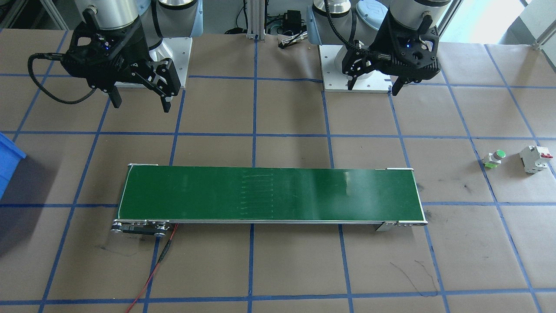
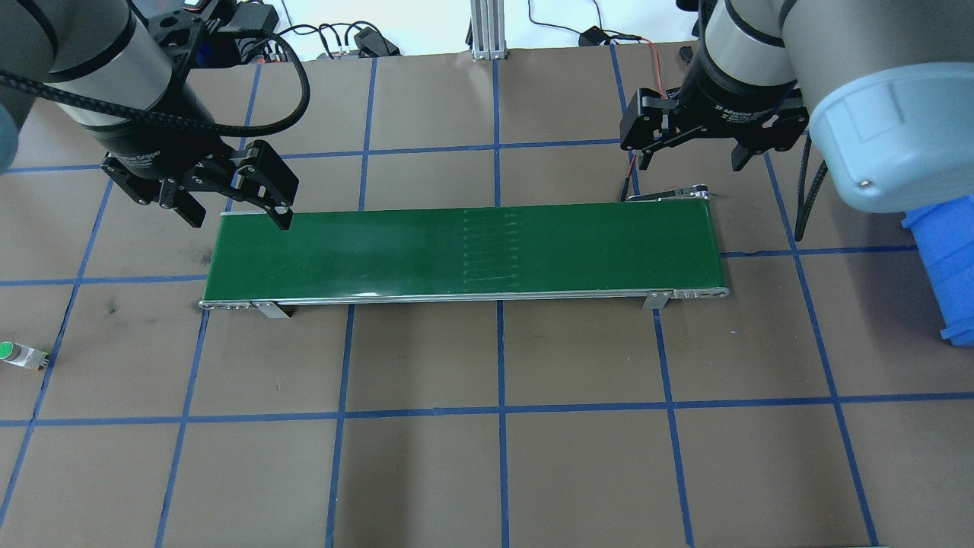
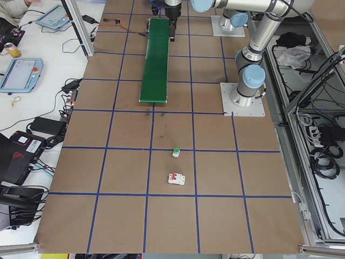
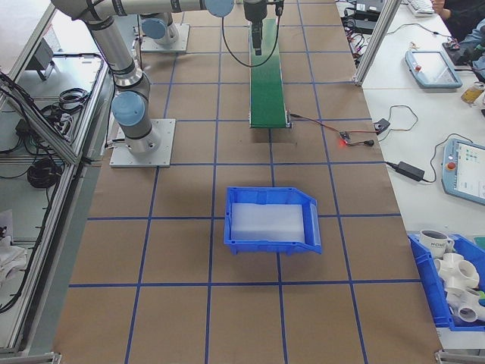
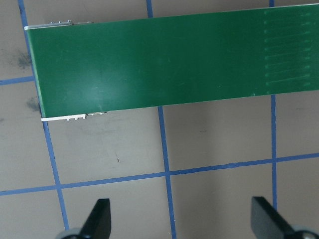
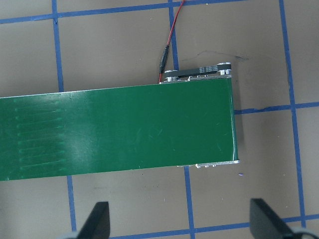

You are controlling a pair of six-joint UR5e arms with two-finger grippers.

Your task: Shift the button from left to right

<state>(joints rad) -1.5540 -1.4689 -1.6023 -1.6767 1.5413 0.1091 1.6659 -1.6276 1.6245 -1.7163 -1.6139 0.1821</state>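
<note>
The small push button with a round green cap and whitish body is lying on the brown paper-covered worktop at the robot's far left, beyond the end of the long green conveyor belt, just beside a white boxy circuit breaker with a red lever and apart from it. The left gripper is hanging above the belt's left end, fingers spread apart and holding nothing. The right gripper is hovering over the belt's right end, fingers likewise apart and empty. A blue plastic bin is sitting on the worktop further right.
</note>
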